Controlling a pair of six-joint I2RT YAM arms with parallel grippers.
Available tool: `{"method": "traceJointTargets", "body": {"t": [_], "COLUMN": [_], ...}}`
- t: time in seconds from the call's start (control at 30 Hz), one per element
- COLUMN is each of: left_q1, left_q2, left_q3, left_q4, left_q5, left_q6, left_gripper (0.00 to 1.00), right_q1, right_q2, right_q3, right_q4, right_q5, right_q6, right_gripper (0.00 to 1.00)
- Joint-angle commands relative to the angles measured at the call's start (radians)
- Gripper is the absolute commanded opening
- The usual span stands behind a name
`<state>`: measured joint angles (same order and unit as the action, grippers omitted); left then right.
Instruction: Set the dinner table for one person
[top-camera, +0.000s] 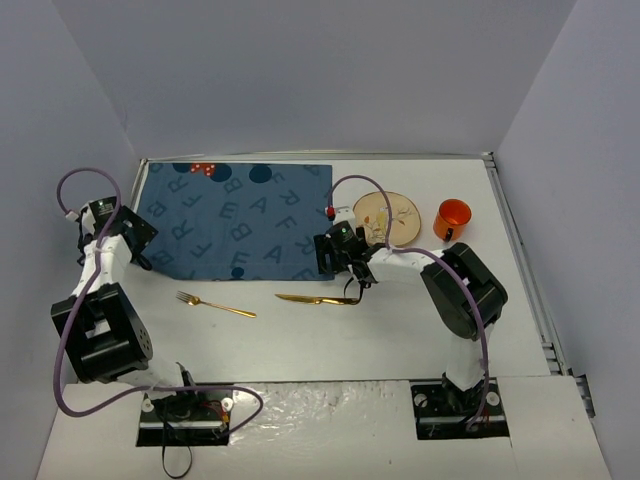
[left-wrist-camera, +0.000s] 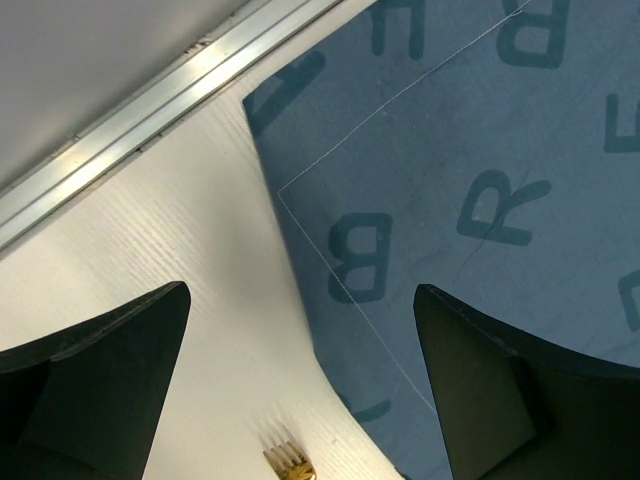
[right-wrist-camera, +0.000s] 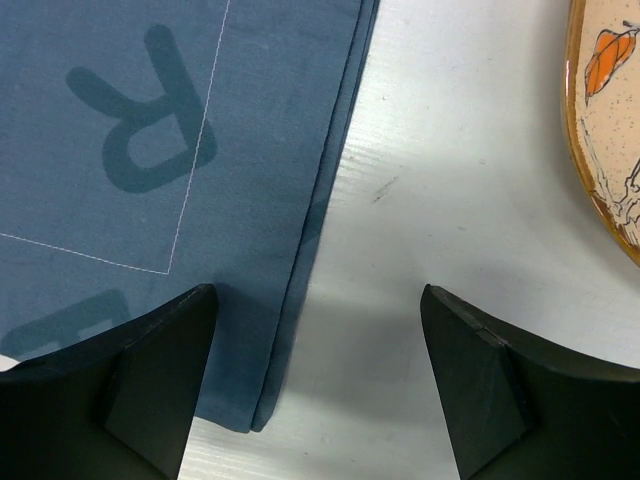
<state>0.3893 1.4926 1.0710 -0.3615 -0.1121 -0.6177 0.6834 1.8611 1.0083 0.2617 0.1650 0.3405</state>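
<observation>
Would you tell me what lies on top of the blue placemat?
No tableware: fork, knife, plate and cup sit on the bare table. The left gripper and right gripper hide bits of the placemat's edges.

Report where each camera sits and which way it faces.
Top external: above and behind the arm bases, looking down on the dinner table; both arms show whole.
Left wrist: on the left gripper, looking down at the left edge of the placemat; both its fingers show.
Right wrist: on the right gripper, looking down at the placemat's right edge and the plate; fingers show.
Shared: both wrist views show the placemat.
</observation>
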Motion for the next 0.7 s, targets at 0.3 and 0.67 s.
{"method": "traceJointTargets", "body": {"t": [0.3, 0.67], "left_q1": [0.014, -0.011], "left_q2": [0.161, 0.270], "left_q3": [0.002, 0.025], "left_q4": [0.087, 0.087], "left_q5": [0.017, 0.014], "left_q6": [-0.065, -0.062], "left_gripper": [0.79, 0.26], "right_q1": [0.004, -0.006], "right_q2": [-0.050, -0.099], "right_q3": [-0.046, -0.085], "right_q4": [0.113, 0.148], "right_q5": [-0.005, -0.022], "right_q6": [0.040, 0.031], "right_gripper": [0.68, 0.63]}}
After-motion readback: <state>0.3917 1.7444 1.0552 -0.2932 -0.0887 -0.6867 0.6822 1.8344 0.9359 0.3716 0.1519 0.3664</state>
